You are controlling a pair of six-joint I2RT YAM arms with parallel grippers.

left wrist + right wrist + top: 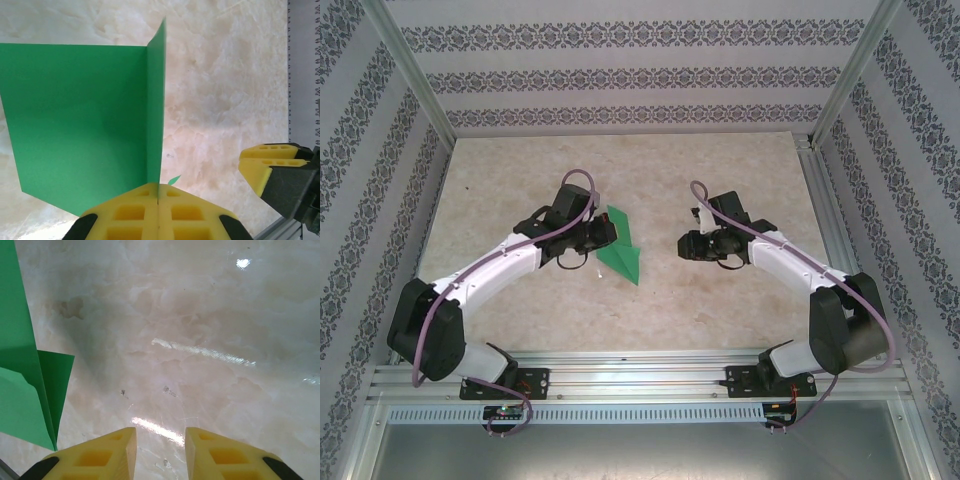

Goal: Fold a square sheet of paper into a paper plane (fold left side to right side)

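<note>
Pinching the green paper (pixel 620 248) along its centre crease, the left gripper (pixel 604 236) is clenched tight. Its yellow fingers (pixel 135 215) press together on the thin upright fold, and in the left wrist view one broad flap spreads out flat to one side of them. The paper is already creased into a pointed dart shape and sits right at that gripper's tips; I cannot tell whether it rests on the table (pixel 720 320) or hangs just above it. The right gripper (pixel 686 244) hovers well apart to the right of the left gripper, released, with a bare gap between its fingers. To do this step well, I judge the left gripper should grip the crease firmly so the paper cannot swivel. The right one should meet the loose flap squarely and press along the fold line, since thin paper buckles if pushed from a corner.
</note>
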